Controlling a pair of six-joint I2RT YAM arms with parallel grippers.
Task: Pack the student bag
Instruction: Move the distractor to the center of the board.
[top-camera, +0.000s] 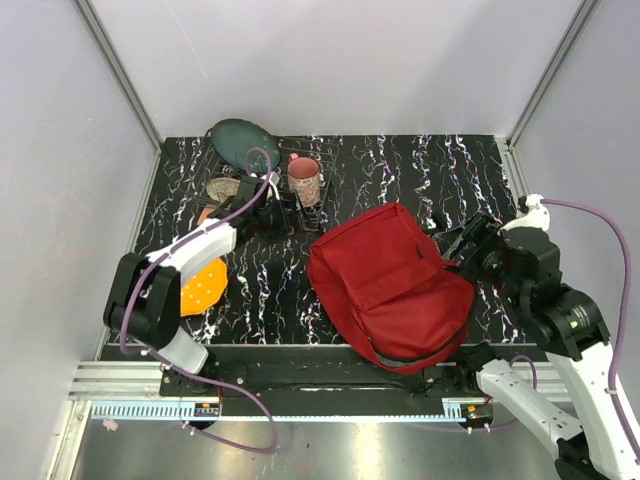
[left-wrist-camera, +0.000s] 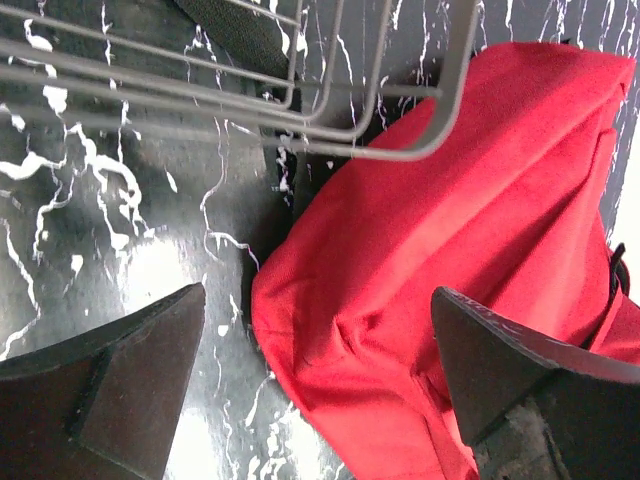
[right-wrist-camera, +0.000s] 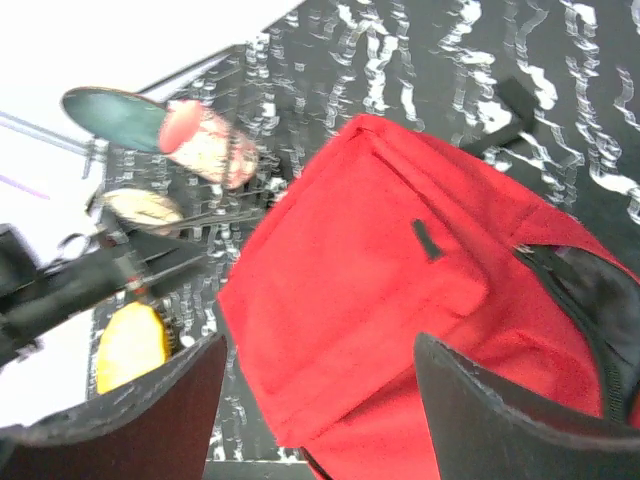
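Note:
The student bag (top-camera: 390, 285) is a large dark-red backpack lying flat in the middle of the table, front pocket up, with its black-lined main zip gaping at the right side (right-wrist-camera: 600, 300). My left gripper (top-camera: 283, 218) hovers open by the bag's upper left corner, beside the wire rack; in its own view the fingers (left-wrist-camera: 130, 370) stand wide apart with the bag (left-wrist-camera: 450, 230) below and nothing between them. My right gripper (top-camera: 452, 245) stands open at the bag's upper right edge. In that wrist view the bag (right-wrist-camera: 370, 270) fills the space beyond the empty fingers (right-wrist-camera: 500, 410).
A wire dish rack (top-camera: 290, 160) at the back left holds a teal plate (top-camera: 243, 143), a pink cup (top-camera: 304, 180) and a small bowl (top-camera: 222, 188). An orange perforated disc (top-camera: 203, 285) lies under the left arm. Grey walls enclose the table on three sides.

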